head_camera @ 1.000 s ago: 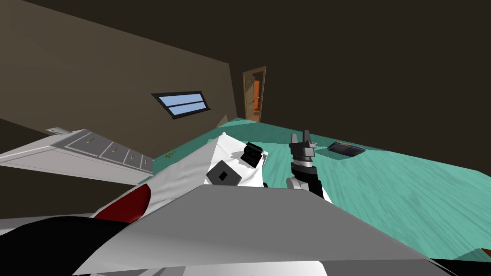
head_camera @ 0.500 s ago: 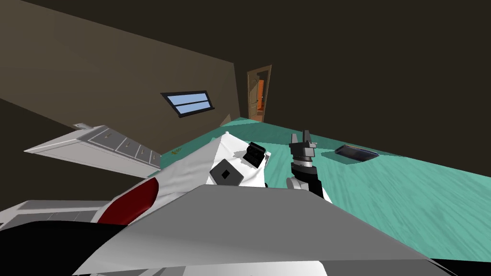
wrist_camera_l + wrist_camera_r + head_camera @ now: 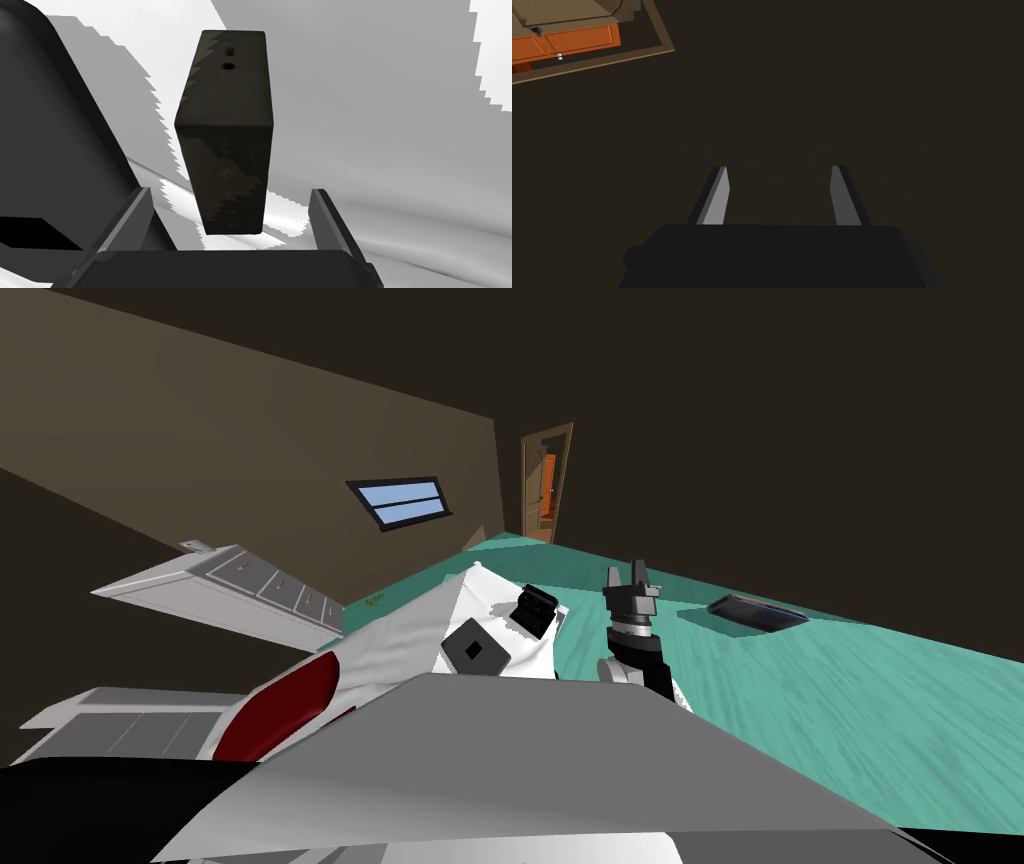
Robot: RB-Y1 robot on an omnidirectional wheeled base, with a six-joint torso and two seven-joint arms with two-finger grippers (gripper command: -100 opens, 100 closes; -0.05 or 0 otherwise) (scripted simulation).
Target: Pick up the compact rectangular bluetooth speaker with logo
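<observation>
The speaker is a small dark rectangular box with two small holes on its far face, lying on a white bed sheet. My left gripper is open, its fingers standing on either side of the speaker's near end with gaps on both sides. In the head view the speaker rests on the bed, just beyond a grey block. To the right of the bed, my right gripper is raised and open with nothing in it.
A dark red pillow lies on the bed's near left. White drawers stand along the left wall. On the teal floor to the right lies a dark flat object. An open door is at the far end.
The whole head view has shifted: drawers, window, door and the flat floor object slid right, so I have turned. Bed and speaker slid a little right too; my right gripper holds its place.
</observation>
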